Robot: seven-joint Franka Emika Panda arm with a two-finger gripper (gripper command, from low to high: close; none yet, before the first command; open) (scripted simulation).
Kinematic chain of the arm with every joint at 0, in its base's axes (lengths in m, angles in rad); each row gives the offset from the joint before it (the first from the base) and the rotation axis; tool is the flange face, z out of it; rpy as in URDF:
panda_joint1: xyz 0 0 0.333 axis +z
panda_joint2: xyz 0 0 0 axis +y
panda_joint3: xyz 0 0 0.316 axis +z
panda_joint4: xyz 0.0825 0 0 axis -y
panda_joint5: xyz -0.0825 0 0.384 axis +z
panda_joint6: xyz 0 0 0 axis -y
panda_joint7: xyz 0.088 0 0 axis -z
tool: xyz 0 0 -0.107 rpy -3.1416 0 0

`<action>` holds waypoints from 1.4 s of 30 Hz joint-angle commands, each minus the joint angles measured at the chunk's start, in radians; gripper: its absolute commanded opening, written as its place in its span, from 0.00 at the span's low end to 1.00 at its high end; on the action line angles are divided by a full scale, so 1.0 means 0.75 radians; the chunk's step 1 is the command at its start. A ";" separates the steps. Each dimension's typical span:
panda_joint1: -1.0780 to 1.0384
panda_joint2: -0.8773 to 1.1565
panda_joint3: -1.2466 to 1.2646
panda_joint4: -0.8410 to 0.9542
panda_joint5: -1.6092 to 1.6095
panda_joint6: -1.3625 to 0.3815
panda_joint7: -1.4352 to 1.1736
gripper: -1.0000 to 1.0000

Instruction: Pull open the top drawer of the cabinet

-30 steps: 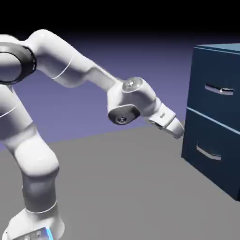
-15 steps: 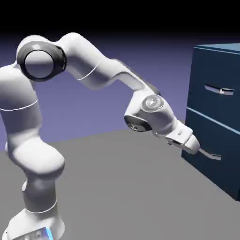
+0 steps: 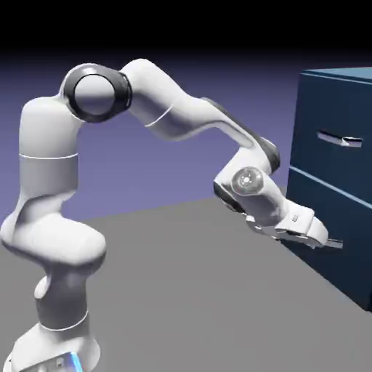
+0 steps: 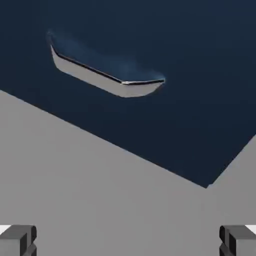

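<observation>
I read the gripper (image 3: 322,239) low and close to the cabinet (image 3: 341,109), level with the lower drawer (image 3: 323,211), not the top drawer (image 3: 334,156). Its tip sits just beside the lower handle (image 3: 333,244); contact cannot be confirmed from the exterior view.

The top drawer sits flush in the cabinet front, closed, its top handle (image 3: 340,139) well above the gripper and clear of it.

In the hand view the fingertips (image 4: 18,239) stand far apart at the two bottom corners, jaws released, nothing between them. Bare table (image 4: 75,190) fills the gap ahead of them. The lower handle (image 4: 105,80) appears beyond, tilted across the navy front, well apart from both tips in that view. The cabinet's bottom edge runs diagonally, ending at a corner on the right.

Open table lies on the arm's (image 3: 182,116) side of the cabinet, with free room above the gripper along the cabinet front.
</observation>
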 commanded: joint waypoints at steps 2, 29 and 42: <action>0.042 0.043 -0.048 0.031 0.092 -0.011 -0.116 0.50; 0.613 0.630 -0.701 0.450 1.334 -0.157 -1.682 0.50; 0.654 0.852 -0.814 0.726 1.708 -0.166 -2.129 0.50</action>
